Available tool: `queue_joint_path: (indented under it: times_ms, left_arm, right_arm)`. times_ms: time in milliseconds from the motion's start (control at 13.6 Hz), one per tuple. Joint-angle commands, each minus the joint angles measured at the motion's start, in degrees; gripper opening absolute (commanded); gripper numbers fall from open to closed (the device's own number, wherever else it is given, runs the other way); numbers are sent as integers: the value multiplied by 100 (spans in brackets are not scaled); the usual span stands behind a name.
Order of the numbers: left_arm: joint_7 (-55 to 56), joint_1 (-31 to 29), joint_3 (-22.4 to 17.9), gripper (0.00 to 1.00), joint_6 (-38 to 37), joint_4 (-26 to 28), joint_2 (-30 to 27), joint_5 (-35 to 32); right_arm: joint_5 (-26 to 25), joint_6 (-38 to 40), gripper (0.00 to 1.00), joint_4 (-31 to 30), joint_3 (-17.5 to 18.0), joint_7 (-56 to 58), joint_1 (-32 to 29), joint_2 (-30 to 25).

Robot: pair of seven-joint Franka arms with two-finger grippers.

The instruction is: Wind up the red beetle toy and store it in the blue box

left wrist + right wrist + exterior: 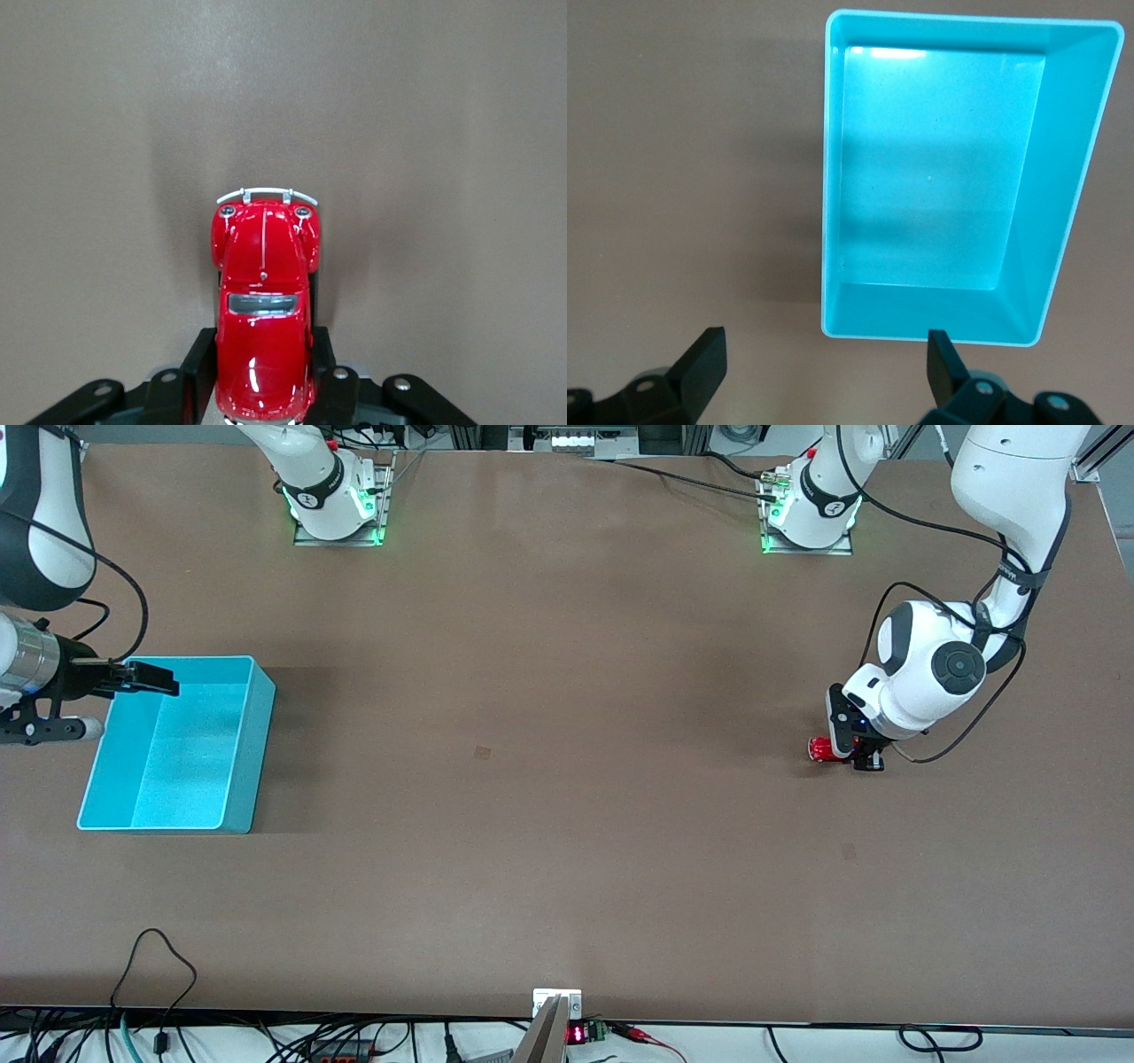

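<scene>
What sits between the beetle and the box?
Nothing visible: bare table lies between them. Left gripper is shut on the beetle at its arm's end; right gripper waits open over the empty box's rim.

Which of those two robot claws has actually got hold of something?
The left gripper, its jaws shut on the tiny glossy red beetle toy car. The right gripper hangs open, holding nothing, over the light blue plastic box.

Only the left arm reaches out low.
Left gripper (842,751) is clamped at table level; right gripper (824,363) hangs with fingers spread.
</scene>
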State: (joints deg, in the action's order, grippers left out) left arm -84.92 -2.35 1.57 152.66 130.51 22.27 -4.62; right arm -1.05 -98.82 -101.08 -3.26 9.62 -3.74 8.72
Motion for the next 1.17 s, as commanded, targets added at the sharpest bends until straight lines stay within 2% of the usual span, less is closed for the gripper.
queue_joint_path:
  times_ms: [0, 659, 1099]
  left_arm:
    - [-77, -81, 62, 31, 0, 9, -21, -118]
    - [-543, -142, 71, 30, -9, -87, 146, -83]
    - [-578, -782, 62, 30, -17, -175, 427, -109]
  right_arm:
    - [34, -164, 100, -333, 45, 5, -66, -283]
    - [43, -164, 100, -315, 53, 5, -57, -283]
    - [43, -138, 100, -298, 54, 40, -48, -283]
